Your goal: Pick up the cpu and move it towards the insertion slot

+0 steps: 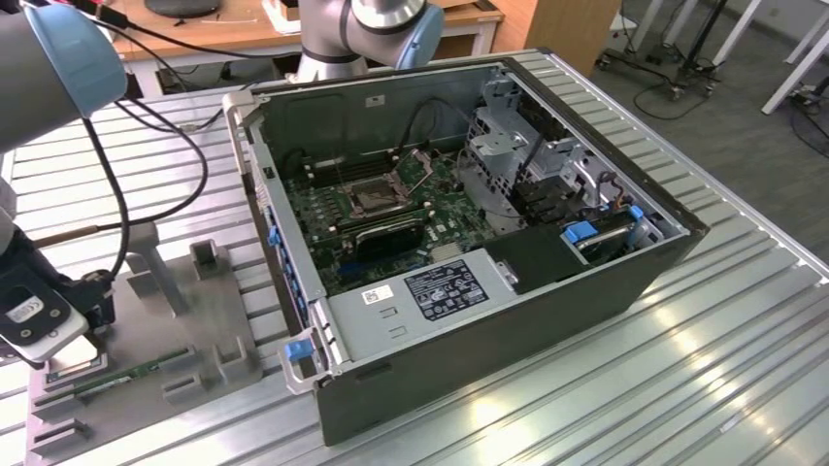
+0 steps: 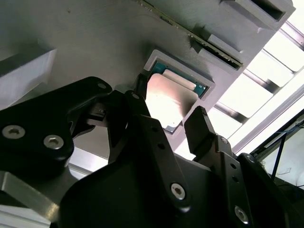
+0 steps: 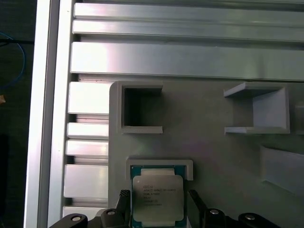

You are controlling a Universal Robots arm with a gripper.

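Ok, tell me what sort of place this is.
Likely a robotics lab or workshop for computer assembly: an open PC case sits on a slatted metal table, a grey fixture holds a cpu, and desks stand behind.

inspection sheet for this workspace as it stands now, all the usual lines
surface: ribbed metal table, grey fixture plate on it
job's things: cpu flat in its fixture pocket; insertion slot on the motherboard in the open computer case
clutter: memory stick on the plate
grippers: gripper open, straddling the cpu
cables: black cables looping over the table beside the arm
surroundings: wooden desk behind, grey floor
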